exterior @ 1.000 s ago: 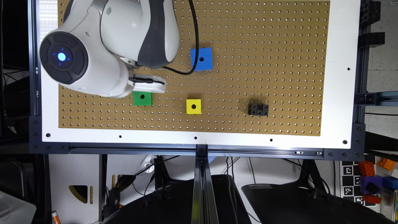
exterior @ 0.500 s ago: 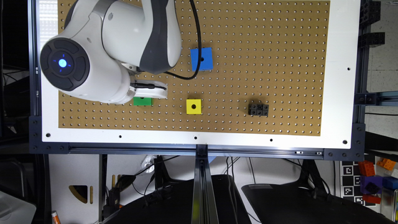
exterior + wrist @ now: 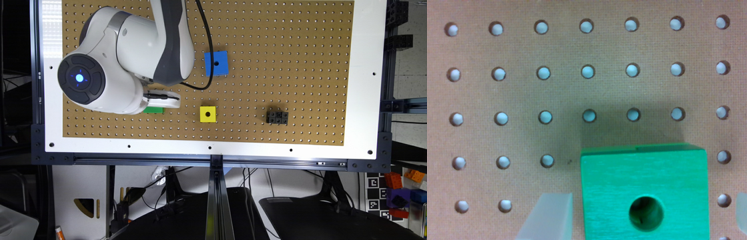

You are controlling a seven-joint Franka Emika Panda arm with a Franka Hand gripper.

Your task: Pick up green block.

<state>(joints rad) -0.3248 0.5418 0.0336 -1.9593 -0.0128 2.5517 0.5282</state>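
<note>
The green block (image 3: pixel 644 187) is a bright green square with a round hole in its top, lying flat on the pegboard. In the wrist view my gripper (image 3: pixel 644 215) is open, with one translucent finger (image 3: pixel 549 220) on each side of the block and a small gap on both sides. In the exterior view only a thin strip of the green block (image 3: pixel 154 110) shows beneath the white gripper (image 3: pixel 163 100), at the board's lower left.
A yellow block (image 3: pixel 207 114) lies to the exterior view's right of the green one. A larger blue block (image 3: pixel 216 63) sits farther up the board, and a small black piece (image 3: pixel 277 117) farther right. The brown pegboard (image 3: pixel 300 66) has a white border.
The arm has moved over the green block, which went from partly covered to a thin strip under the gripper in the exterior view.
</note>
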